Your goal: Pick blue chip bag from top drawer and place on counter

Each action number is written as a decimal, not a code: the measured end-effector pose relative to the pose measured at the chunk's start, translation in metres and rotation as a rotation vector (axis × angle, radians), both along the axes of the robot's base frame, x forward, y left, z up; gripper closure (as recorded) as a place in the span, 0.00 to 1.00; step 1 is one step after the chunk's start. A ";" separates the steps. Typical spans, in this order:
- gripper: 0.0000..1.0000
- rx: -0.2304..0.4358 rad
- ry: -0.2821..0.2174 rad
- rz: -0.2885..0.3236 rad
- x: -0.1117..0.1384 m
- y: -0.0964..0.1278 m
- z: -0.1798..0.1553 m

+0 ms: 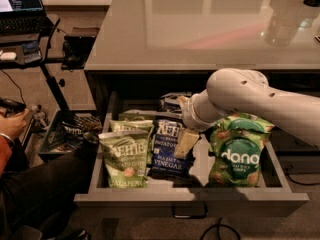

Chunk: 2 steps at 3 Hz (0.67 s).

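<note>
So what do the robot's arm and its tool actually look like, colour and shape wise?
The arm is off-white and smooth, with fat rounded segments and a bulbous joint. It narrows to the tool, a pale beige piece down in the top drawer over the blue chip bag. No cables or markings show.

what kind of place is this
Probably an office kitchenette: counter, drawer of chip bags, laptop nearby. The gripper is in the drawer, at the blue chip bag.
</note>
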<state>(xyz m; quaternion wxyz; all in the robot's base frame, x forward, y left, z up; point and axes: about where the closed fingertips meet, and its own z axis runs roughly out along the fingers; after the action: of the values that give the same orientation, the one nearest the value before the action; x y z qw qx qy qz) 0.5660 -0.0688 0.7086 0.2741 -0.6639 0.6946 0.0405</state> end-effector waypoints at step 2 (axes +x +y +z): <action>0.00 -0.028 0.115 0.022 -0.006 0.010 -0.036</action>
<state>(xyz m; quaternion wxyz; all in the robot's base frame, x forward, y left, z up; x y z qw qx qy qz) 0.5604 -0.0584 0.6723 0.2239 -0.6718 0.7024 0.0721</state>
